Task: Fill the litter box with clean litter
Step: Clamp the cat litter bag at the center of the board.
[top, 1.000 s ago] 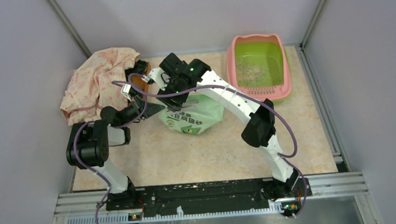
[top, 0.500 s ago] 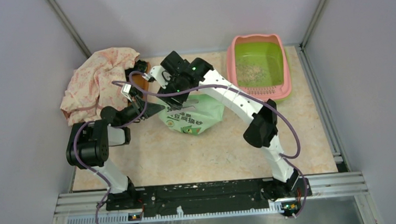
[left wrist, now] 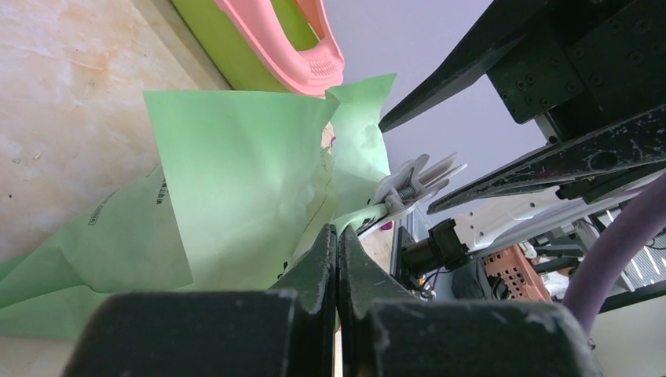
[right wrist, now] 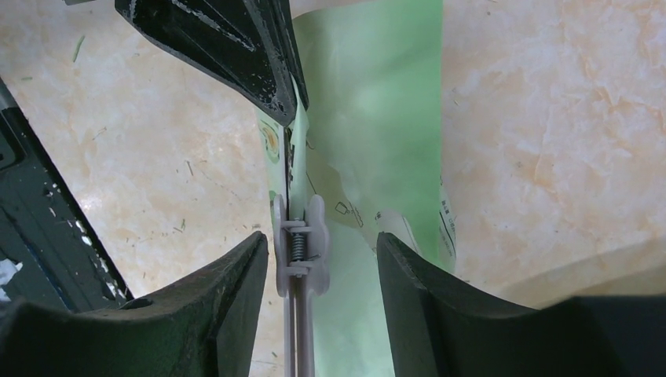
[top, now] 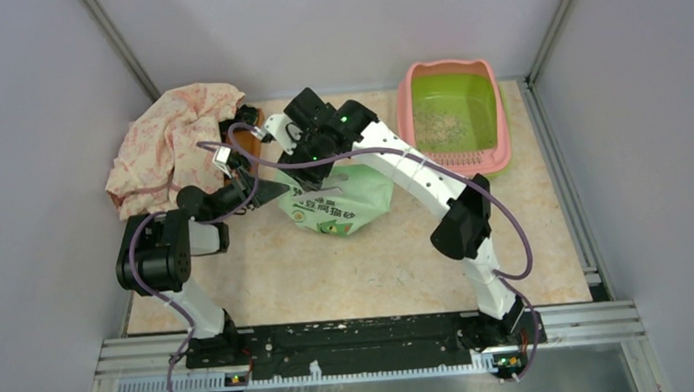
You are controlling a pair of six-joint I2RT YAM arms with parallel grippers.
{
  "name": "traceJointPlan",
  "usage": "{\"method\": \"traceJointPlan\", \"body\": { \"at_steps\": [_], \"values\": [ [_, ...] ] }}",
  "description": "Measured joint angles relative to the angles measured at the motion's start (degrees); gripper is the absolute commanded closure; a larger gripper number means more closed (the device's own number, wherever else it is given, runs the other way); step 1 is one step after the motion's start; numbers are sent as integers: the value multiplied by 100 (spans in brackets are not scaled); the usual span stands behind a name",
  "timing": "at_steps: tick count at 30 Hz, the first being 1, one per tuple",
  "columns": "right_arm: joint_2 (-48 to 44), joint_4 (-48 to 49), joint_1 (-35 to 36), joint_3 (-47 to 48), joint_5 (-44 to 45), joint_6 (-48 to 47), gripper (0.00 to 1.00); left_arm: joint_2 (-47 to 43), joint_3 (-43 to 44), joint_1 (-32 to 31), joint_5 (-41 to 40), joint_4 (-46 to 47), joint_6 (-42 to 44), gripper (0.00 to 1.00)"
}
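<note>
**A:** What lies closest to the arm bases?

**B:** A bare stretch of marbled desk (top: 376, 268). Beyond it, about mid-desk, sits a light green printed bag (top: 344, 204).

**A:** And the left pincer?

**B:** The left pincer (left wrist: 338, 236) is pressed fully closed, its tips pinching the bag's upper edge from the left side.

**A:** Anything else on that edge?

**B:** A pale spring clip (right wrist: 301, 247), clamped onto the bag's edge just beside the left tips.

**A:** Does the right pincer have it?

**B:** No. The right pincer (right wrist: 322, 236) stands partly open, pointing down at the bag with one finger on either side of the clip. There is a gap on both sides, so it holds nothing.

**A:** Where is the litter box?

**B:** The litter box (top: 505, 130) sits in the far right corner, well apart from the bag, with its slotted pink ledge on the near end. A thin scatter of clean litter (top: 438, 127) lies in the green basin, and green floor shows through it.

**A:** The far left?

**B:** A crumpled pink patterned cloth (top: 173, 139).
</note>
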Motion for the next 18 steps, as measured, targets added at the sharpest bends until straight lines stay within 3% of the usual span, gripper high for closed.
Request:
{"method": "traceJointPlan", "body": {
  "at_steps": [18],
  "values": [
    [-2, -7, 0, -63, -146, 22, 57, 0, 0, -2, 0, 0, -2, 100]
  ]
}}
